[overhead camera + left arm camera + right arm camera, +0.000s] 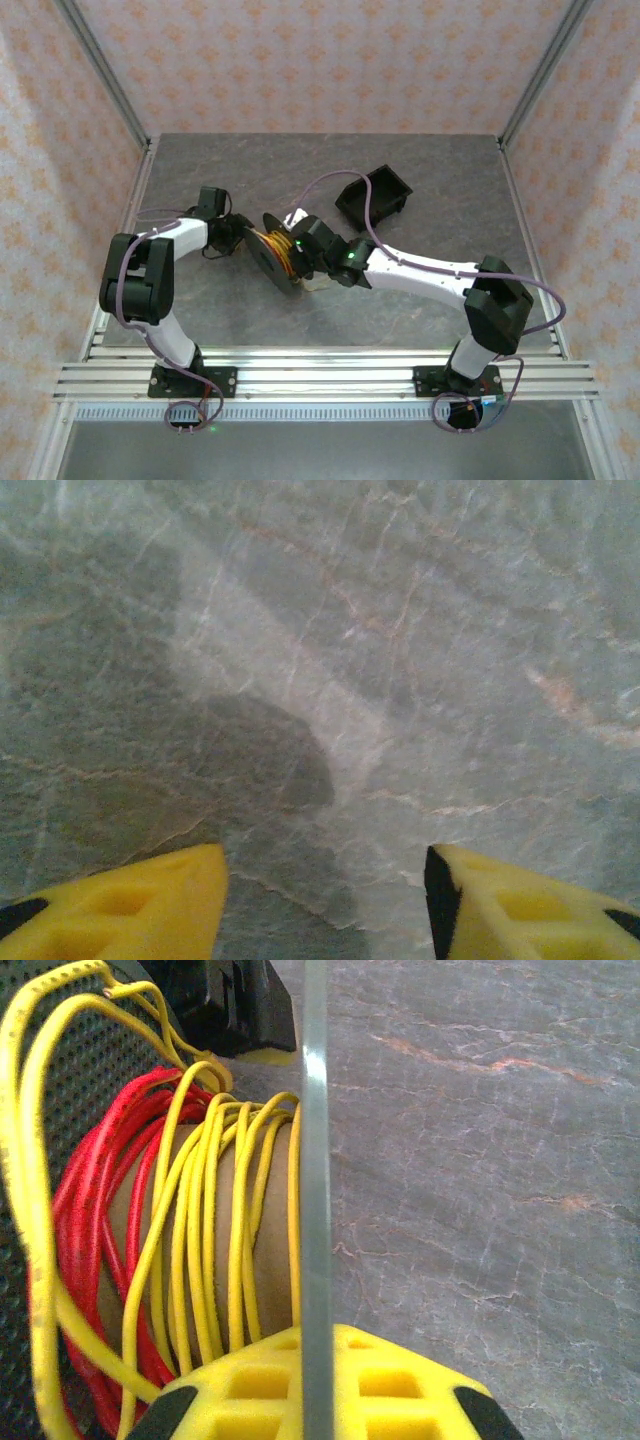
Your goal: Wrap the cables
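Spool [270, 258] pinched by rim between right gripper [318, 1380] fingers, clamped tight, held on edge so yellow and red cables [215, 1230] don't slip off core. Left gripper [325, 900] spread wide, empty, bare table [400, 630] beyond fingertips; free for loose end, I'd guess.

Left fingers [130, 910] apart, right fingers [400, 1390] closed

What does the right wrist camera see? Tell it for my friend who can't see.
Yellow and red cables are wound around a brown spool, seen very close. The right gripper, yellow, pinches the spool's thin rim at the bottom, and grey stone table lies to the right.
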You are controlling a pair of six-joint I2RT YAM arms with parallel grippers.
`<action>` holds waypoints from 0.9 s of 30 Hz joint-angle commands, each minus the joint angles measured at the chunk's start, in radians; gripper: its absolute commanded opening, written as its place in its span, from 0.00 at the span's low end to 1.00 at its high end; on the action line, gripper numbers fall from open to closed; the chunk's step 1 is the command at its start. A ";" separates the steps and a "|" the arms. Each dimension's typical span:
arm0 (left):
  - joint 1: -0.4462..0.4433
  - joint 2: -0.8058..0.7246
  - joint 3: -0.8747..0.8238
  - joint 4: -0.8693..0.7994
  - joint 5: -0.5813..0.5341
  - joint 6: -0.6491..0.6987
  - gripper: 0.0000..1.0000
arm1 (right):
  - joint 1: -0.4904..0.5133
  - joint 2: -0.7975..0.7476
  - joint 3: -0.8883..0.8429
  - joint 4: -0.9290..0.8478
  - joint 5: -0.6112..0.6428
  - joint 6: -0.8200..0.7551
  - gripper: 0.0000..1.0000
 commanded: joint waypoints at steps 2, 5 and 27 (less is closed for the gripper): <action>-0.009 -0.053 0.099 -0.072 0.039 0.016 0.75 | -0.003 -0.025 0.003 0.075 0.058 0.040 0.00; 0.010 -0.093 0.141 -0.128 0.029 0.021 0.85 | -0.003 -0.048 -0.002 0.078 0.075 0.042 0.00; -0.011 -0.329 0.515 -0.780 -0.293 -0.100 0.99 | -0.003 -0.037 0.058 0.059 0.234 0.076 0.00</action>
